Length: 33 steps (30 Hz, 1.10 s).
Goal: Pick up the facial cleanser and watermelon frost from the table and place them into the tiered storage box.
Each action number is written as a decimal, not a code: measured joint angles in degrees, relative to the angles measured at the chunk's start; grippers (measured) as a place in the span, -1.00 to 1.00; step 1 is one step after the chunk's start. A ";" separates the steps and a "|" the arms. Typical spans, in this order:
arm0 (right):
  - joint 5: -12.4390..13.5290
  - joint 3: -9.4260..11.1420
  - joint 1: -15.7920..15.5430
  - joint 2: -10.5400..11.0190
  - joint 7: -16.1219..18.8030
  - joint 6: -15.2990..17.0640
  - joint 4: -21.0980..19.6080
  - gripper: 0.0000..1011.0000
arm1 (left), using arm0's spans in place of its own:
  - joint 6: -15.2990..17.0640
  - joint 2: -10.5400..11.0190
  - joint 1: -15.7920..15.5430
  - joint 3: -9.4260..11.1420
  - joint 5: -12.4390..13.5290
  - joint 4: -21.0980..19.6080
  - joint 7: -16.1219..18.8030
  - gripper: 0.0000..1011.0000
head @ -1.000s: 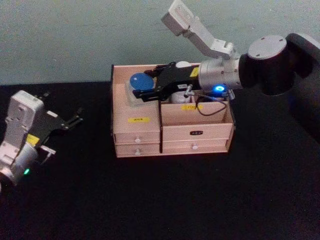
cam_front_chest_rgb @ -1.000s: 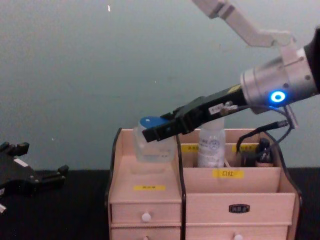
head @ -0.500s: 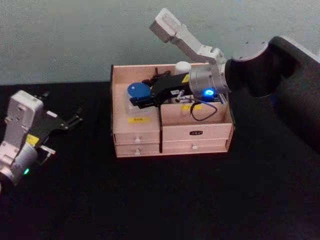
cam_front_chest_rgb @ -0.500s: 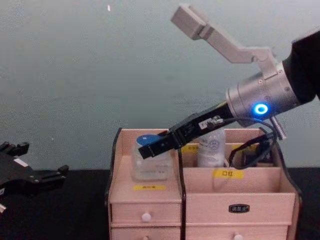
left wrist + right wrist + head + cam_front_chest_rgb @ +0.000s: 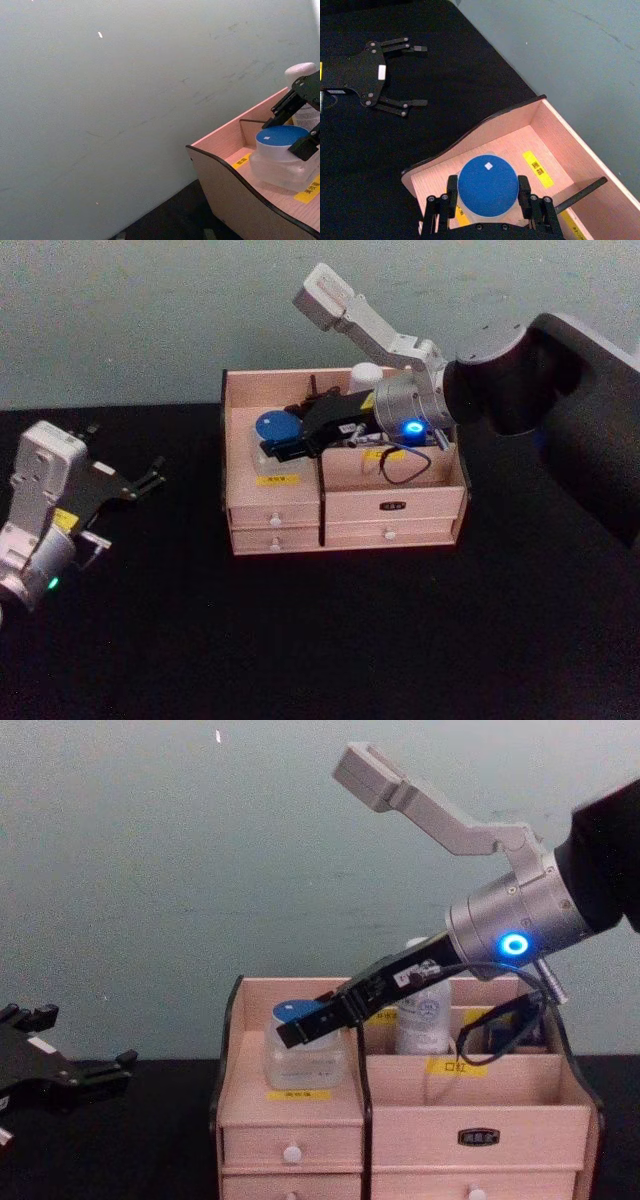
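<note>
- My right gripper (image 5: 285, 443) has lowered the blue-lidded jar (image 5: 276, 427) since a second ago; it now sits in the tiered storage box's (image 5: 275, 502) left compartment, fingers still clamped on its sides.
- My chest, head and right wrist views show the left gripper (image 5: 395, 75) spread open, held still above the table (image 5: 300, 640).

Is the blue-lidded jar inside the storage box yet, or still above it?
Inside: the blue-lidded jar sits upright in the tiered storage box's left compartment, right gripper fingers flanking its lid.
</note>
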 joint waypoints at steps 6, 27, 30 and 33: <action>0.06 0.04 -0.01 0.03 -0.03 0.00 -0.07 0.46 | 0.00 0.00 0.00 0.00 0.00 0.00 0.00 0.98; 0.26 0.17 -0.10 0.14 -0.02 -0.12 -0.29 0.98 | 0.00 0.00 0.00 0.00 0.00 0.00 0.00 0.98; 0.64 0.96 -0.52 0.60 0.07 -1.15 -1.52 0.98 | 0.00 0.00 0.00 0.00 0.00 0.00 0.00 0.98; 1.14 2.01 -1.34 1.45 -0.07 -2.97 -3.60 0.98 | 0.00 0.00 0.00 0.00 0.00 0.00 0.00 0.98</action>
